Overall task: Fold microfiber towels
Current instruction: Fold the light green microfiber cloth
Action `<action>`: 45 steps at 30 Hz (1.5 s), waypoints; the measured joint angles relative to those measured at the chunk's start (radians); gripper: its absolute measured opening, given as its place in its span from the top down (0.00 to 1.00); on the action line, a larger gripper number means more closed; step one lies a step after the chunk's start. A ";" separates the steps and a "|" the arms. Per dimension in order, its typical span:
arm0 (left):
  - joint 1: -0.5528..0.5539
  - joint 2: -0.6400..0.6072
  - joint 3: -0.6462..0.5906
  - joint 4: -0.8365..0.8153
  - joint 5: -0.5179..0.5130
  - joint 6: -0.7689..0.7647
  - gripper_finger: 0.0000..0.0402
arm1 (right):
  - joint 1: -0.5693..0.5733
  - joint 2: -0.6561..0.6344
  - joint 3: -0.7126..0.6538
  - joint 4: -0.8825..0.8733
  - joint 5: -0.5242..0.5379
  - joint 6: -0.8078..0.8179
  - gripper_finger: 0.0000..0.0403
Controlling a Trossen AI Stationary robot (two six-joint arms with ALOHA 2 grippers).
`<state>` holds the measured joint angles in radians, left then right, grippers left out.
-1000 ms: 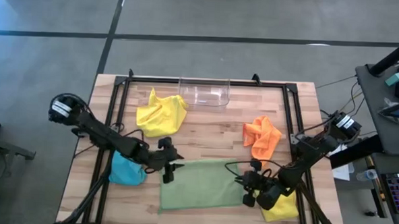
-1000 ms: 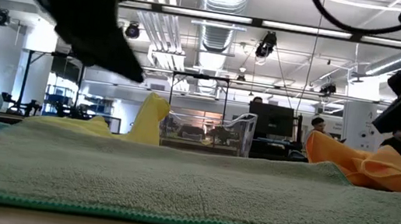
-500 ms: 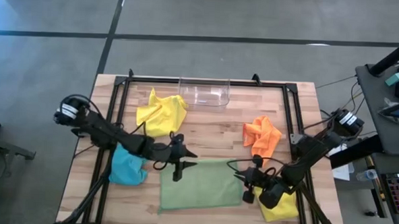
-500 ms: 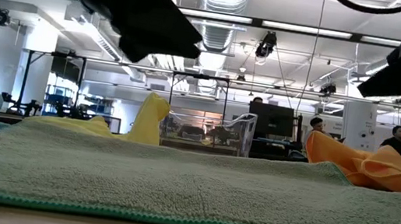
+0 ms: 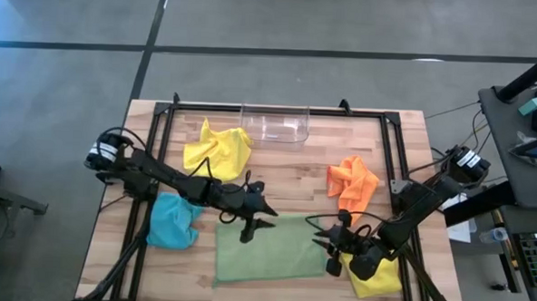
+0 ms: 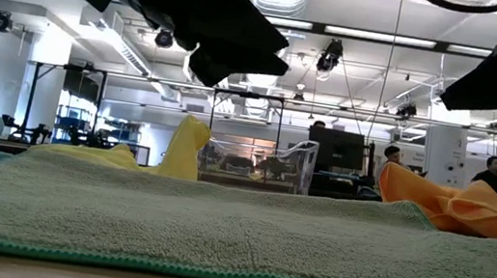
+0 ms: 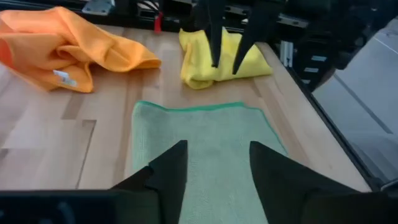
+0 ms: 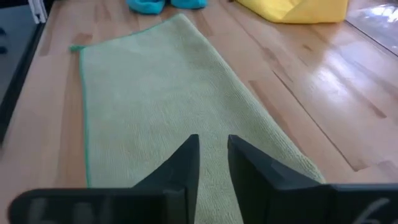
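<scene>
— What do we have, biggest first? The table (image 5: 276, 183), and on it the pale green towel (image 5: 269, 246) lying flat, already a long folded strip, between our two grippers. The left gripper (image 5: 258, 220) has swung in over the strip's near corner from beside the blue towel (image 5: 170, 226), fingers spread with nothing between them. The right gripper (image 5: 323, 245) has stayed at the opposite end, jaws a little parted and empty where they were nearly closed a second ago.

— So we read it as let go after one fold, with the next fold across the strip still to come?

— We think so. Beyond the left gripper sit one yellow towel (image 5: 216, 151) and the clear bin (image 5: 274, 125), empty. The orange towel (image 5: 351, 183) lies beyond the right gripper, the second yellow towel (image 5: 378, 278) partly under that gripper.
</scene>
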<state>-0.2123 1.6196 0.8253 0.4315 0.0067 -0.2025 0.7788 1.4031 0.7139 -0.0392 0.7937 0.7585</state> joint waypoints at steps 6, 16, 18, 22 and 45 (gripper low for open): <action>0.007 0.000 -0.001 0.016 0.001 0.021 0.46 | -0.002 0.013 0.000 0.000 0.020 -0.004 0.71; 0.069 0.000 0.018 0.015 -0.004 0.039 0.40 | -0.002 0.013 0.000 -0.003 0.022 -0.039 0.69; 0.080 0.000 0.018 0.015 -0.003 0.054 0.40 | -0.002 0.013 0.000 -0.004 0.022 -0.039 0.70; 0.106 0.029 0.034 0.018 0.019 0.059 0.40 | -0.002 0.006 0.000 -0.004 0.024 -0.052 0.71; -0.002 -0.084 0.018 -0.113 0.066 0.058 0.40 | -0.365 -0.078 -0.011 -0.282 -0.431 0.024 0.47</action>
<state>-0.2143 1.5356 0.8436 0.3183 0.0727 -0.1444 0.4133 1.3248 0.7033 -0.3217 0.3626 0.7821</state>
